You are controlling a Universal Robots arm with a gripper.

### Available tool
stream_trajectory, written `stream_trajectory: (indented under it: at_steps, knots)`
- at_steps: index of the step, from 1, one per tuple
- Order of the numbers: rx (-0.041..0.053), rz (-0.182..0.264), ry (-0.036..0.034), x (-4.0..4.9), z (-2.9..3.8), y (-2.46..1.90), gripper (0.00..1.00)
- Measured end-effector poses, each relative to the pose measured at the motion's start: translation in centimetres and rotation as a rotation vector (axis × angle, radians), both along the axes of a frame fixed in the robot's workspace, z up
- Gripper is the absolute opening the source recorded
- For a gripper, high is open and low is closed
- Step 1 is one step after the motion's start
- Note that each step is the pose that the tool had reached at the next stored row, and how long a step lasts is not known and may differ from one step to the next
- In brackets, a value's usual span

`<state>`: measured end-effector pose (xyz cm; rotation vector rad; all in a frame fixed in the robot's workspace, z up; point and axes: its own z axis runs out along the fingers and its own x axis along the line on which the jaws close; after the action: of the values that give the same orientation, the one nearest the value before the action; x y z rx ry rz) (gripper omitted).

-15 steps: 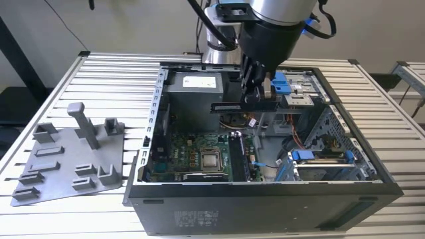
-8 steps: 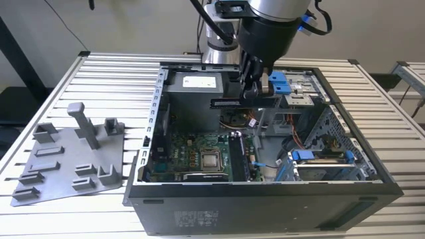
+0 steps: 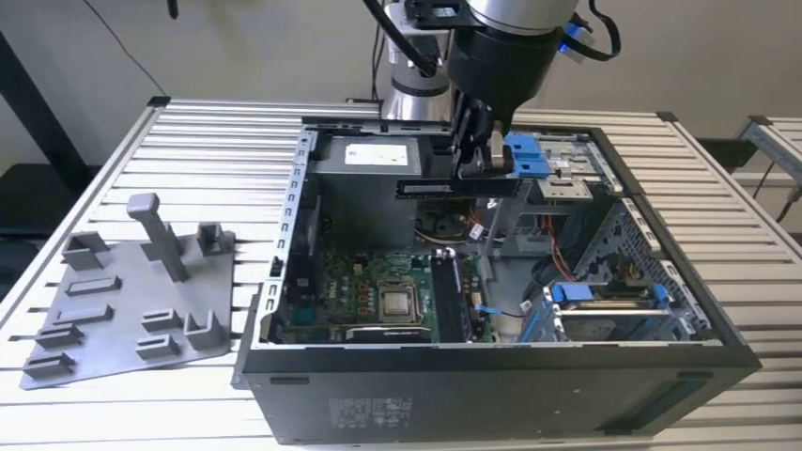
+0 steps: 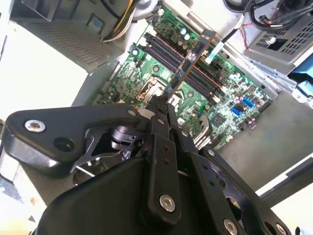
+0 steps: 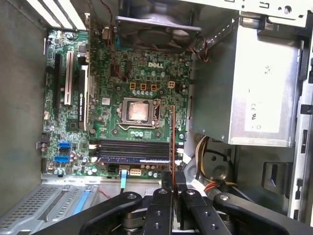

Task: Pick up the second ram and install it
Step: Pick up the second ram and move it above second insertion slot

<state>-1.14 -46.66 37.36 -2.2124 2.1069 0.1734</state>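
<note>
**Hanging over the open machine: the second ram [image 3: 439, 188] in the gripper [image 3: 474, 174]**

From where I stand, the arm reaches down over an open computer case [image 3: 501, 385] that rests on a slatted metal table [image 3: 188, 132]. The gripper's 2 fingers [image 4: 159, 125] are drawn together on the thin stick, pinching it near its middle, so the tool is clamped on the second ram.

In the exterior view the stick lies level above the case's open side. About half of its length reaches out from the fingers toward each of the exterior view's left and right. It is held up in the air, clear of the green motherboard [image 3: 363, 291] below it, and is not seated in any slot.

The square processor socket [image 3: 398, 303] sits in the middle of that board, with the long memory slots [image 5: 132, 147] just beside it. The held stick points across the slots rather than along them.

In the second wrist view the second ram [image 4: 188, 66] juts straight out from the fingertips over the slots. In the first wrist view the second ram [image 5: 172, 137] shows edge-on, as 1 thin line rising from between the fingers.

A grey power supply [image 5: 259, 88] fills the space next to the board. Blue plastic latches [image 3: 527, 155] sit on the drive bays close by the gripper. A grey fixture plate [image 3: 126, 301] with upright posts lies on the table toward the exterior view's left, well apart from the gripper.
</note>
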Motion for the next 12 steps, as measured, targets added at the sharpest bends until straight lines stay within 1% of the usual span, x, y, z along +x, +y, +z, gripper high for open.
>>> stream_trajectory:
  at_steps: [2, 5, 8, 12]
  knots:
    - [-0.0001, 0.0, 0.0, 0.0, 0.0, 0.23, 0.14]
    - [-0.0001, 0.0, -0.0001, 0.0, -0.02, 0.76, 0.14]
    - [-0.0003, -0.012, 0.0, 0.11, -0.07, 0.8, 0.14]
    - [-0.0002, -0.071, 0.0, 0.12, -0.14, 0.81, 0.14]
